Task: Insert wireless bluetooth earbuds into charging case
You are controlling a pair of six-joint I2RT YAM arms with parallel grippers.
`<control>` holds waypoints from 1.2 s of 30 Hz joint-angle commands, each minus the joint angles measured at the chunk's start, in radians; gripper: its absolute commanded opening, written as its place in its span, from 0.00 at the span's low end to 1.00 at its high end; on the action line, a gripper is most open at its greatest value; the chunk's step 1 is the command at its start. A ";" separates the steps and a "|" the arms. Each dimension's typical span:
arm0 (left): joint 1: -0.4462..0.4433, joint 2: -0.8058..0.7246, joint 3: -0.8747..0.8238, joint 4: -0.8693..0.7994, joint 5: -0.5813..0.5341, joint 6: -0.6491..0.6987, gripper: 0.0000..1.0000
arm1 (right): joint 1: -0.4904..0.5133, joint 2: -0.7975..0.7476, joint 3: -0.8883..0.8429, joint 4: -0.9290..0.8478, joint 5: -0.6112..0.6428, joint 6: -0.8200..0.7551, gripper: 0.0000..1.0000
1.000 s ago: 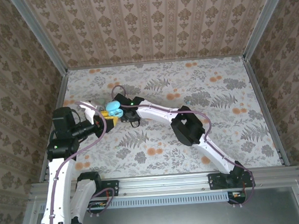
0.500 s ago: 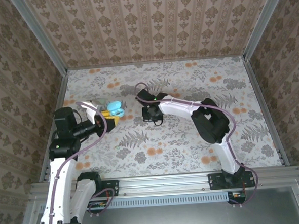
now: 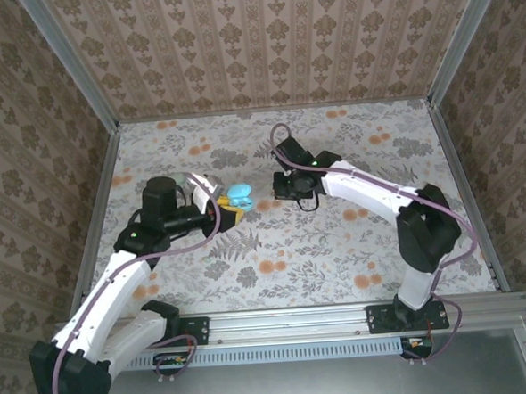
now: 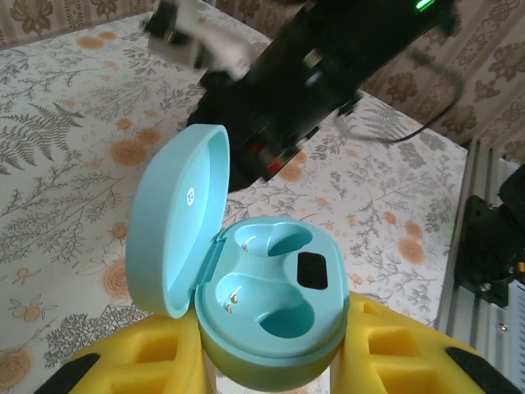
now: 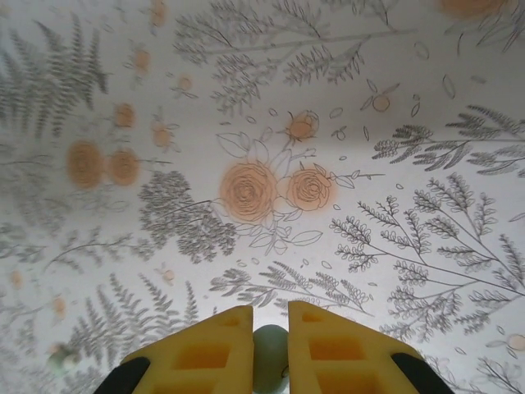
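Your left gripper (image 3: 229,211) is clamped on the base of the charging case (image 4: 271,304), with a yellow finger against each flank. The case is at about 9 o'clock of the floral table's (image 3: 355,245) middle. Its wells face up, and in the left wrist view the lid stands open at 9 o'clock, its long axis running roughly 1 to 7 o'clock. Your right gripper (image 5: 271,316), at the case's 3 o'clock, is almost pressed together, pinching a pale teal earbud (image 5: 269,365).
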 commanded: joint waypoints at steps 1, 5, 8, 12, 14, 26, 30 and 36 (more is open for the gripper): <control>-0.044 0.039 0.003 0.118 -0.048 0.021 0.00 | -0.004 -0.119 -0.017 -0.095 -0.020 -0.053 0.13; -0.068 0.083 -0.011 0.199 -0.057 0.037 0.00 | -0.001 -0.237 -0.037 -0.144 -0.034 -0.048 0.12; -0.082 0.106 -0.016 0.247 -0.057 0.049 0.00 | 0.009 -0.317 -0.049 -0.164 -0.034 -0.032 0.12; -0.103 0.119 -0.040 0.319 -0.086 0.064 0.00 | 0.042 -0.402 -0.047 -0.164 -0.027 -0.003 0.11; -0.112 0.116 -0.059 0.361 -0.076 0.072 0.00 | 0.067 -0.410 -0.024 -0.161 -0.023 0.005 0.11; -0.154 0.084 -0.099 0.411 -0.088 0.101 0.00 | 0.195 -0.273 0.122 -0.154 0.030 -0.014 0.11; -0.159 0.073 -0.101 0.403 -0.090 0.104 0.00 | 0.208 -0.233 0.145 -0.161 0.033 -0.018 0.11; -0.164 0.059 -0.102 0.388 -0.091 0.109 0.00 | 0.222 -0.202 0.177 -0.167 0.053 -0.035 0.11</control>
